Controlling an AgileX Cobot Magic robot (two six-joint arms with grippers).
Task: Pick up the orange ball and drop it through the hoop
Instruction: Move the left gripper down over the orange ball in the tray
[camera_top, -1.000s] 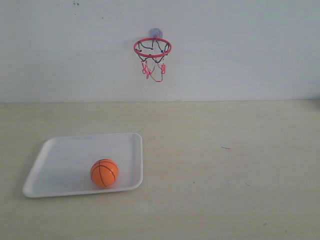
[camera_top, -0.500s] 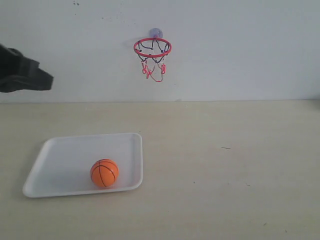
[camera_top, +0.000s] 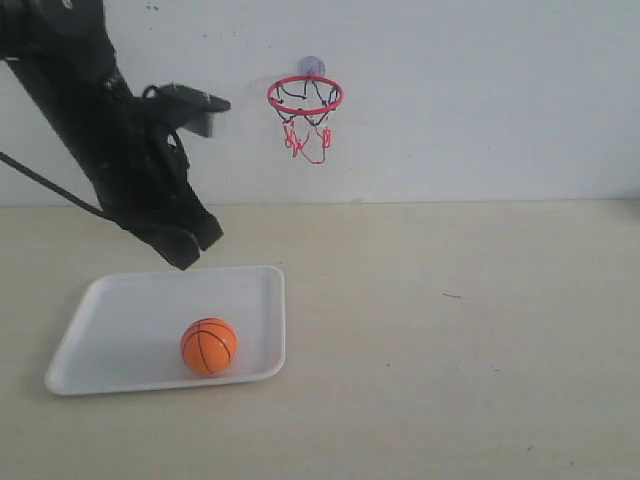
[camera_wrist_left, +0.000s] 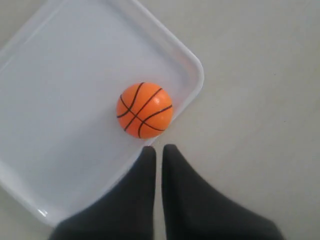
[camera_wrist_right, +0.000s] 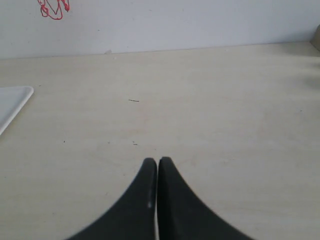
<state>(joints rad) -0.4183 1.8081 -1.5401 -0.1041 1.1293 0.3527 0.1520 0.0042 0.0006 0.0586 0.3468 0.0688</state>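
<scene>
The orange ball (camera_top: 209, 346) (camera_wrist_left: 144, 110) with black seams lies in a white tray (camera_top: 120, 310) (camera_wrist_left: 60, 100), near its right rim. My left gripper (camera_top: 192, 245) (camera_wrist_left: 159, 149) hangs above the tray's far edge, up and behind the ball, jaws shut with nothing between them. The hoop (camera_top: 305, 97), with red ring, black and pink net and suction cup, is stuck to the back wall, to the right of the left arm. A scrap of its net (camera_wrist_right: 52, 9) shows in the right wrist view. My right gripper (camera_wrist_right: 157, 161) is shut and empty above bare table, outside the exterior view.
The tray's corner (camera_wrist_right: 12, 102) shows at the edge of the right wrist view. The light wooden table (camera_top: 450, 340) runs to the white wall (camera_top: 480, 100). The left arm's black body (camera_top: 100, 130) fills the upper left.
The left arm has swung in from the left edge and come down over the tray's far side. The ball, tray and hoop have not moved.
</scene>
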